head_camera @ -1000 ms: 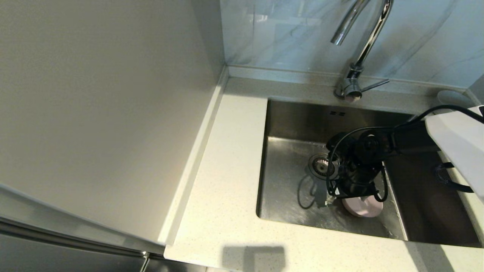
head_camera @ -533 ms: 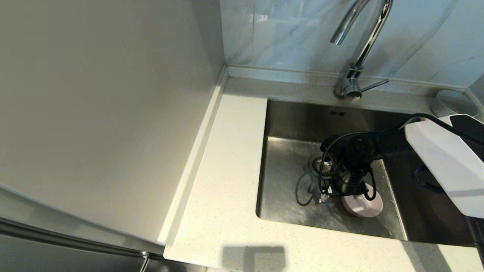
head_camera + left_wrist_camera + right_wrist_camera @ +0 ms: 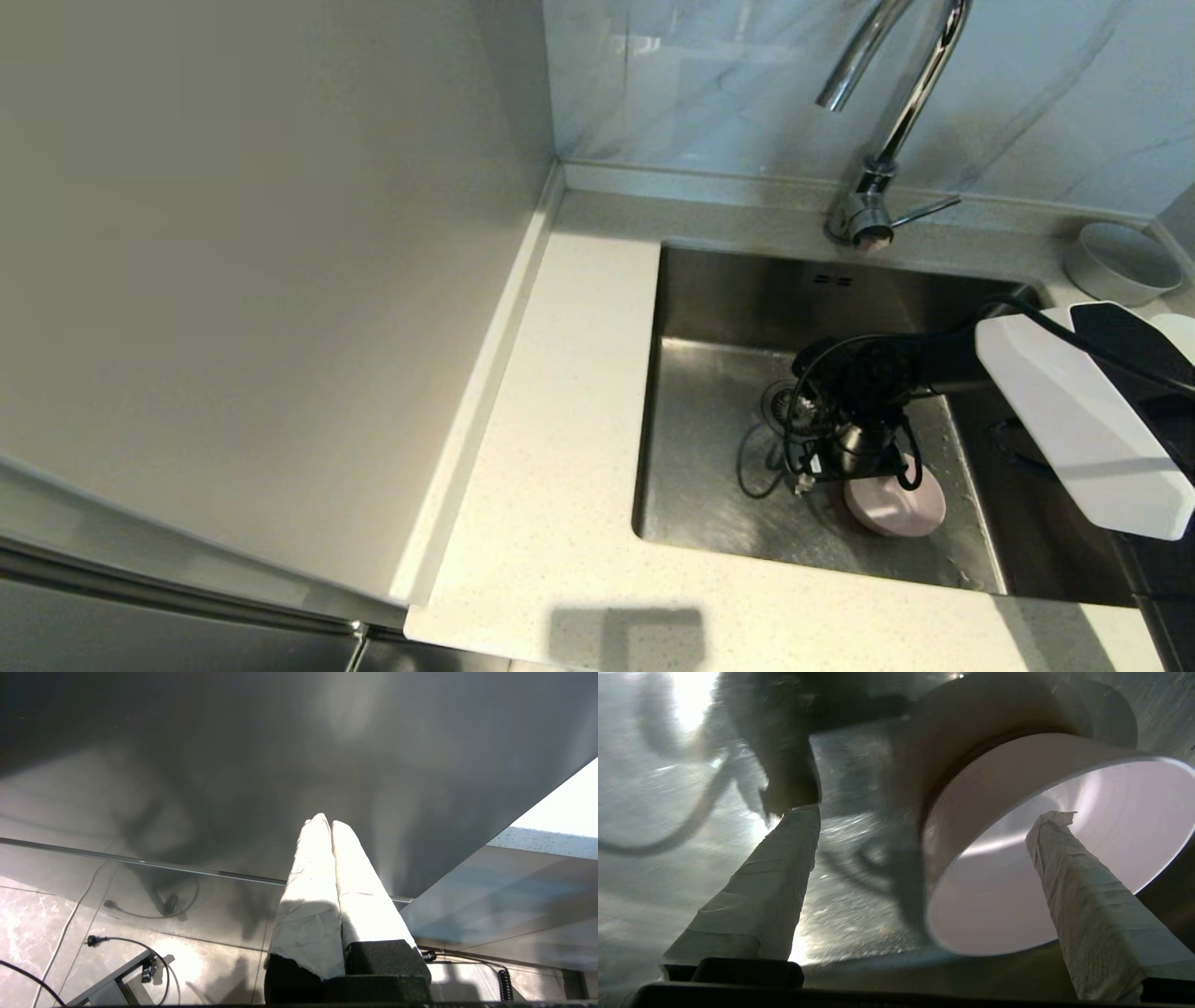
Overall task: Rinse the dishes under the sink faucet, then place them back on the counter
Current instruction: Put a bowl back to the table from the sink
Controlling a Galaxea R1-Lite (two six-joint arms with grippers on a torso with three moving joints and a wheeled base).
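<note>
R gripper [image 3: 924,812] wide, astride pink bowl [image 3: 1017,891] rim

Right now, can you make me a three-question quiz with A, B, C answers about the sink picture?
1. Where is the pale pink bowl?
A. on the counter
B. on the floor of the sink
C. under the faucet spout

2. What colour is the bowl at the counter's back right corner?
A. light grey
B. blue
C. black

3. How is the right gripper?
A. shut on the faucet lever
B. out of sight
C. open, one finger inside the pink bowl

Answers: 1 B, it lies on the steel near the drain. 2 A, the light grey bowl sits there. 3 C, the wrist view shows its fingers astride the rim.
</note>
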